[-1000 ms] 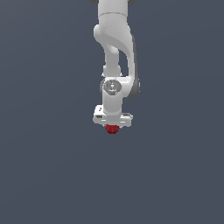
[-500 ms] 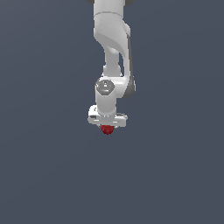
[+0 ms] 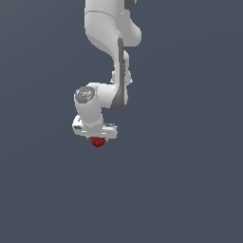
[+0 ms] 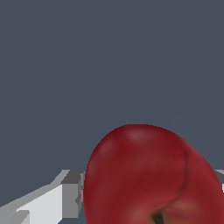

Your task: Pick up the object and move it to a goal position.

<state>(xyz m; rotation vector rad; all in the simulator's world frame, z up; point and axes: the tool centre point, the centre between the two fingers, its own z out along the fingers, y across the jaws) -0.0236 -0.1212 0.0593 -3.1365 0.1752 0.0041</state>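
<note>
The small dark red, roundish, glossy object [image 3: 98,141] sat clamped directly beneath the white end effector [image 3: 97,138], filling the lower right of the wrist view [image 4: 153,175]. It looked light, firm and smooth, perhaps slippery; gripping across its widest middle seemed safest.

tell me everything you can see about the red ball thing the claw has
The red object is small, dark red and roundish, with a smooth, faintly glossy skin like a fruit's. The wrist view shows a shallow crease and a dark dimple low on its surface. It sits under the white claw, much narrower than it and pinched between the fingers. In the exterior view nothing but the claw touches it; only plain grey shows around.
</note>
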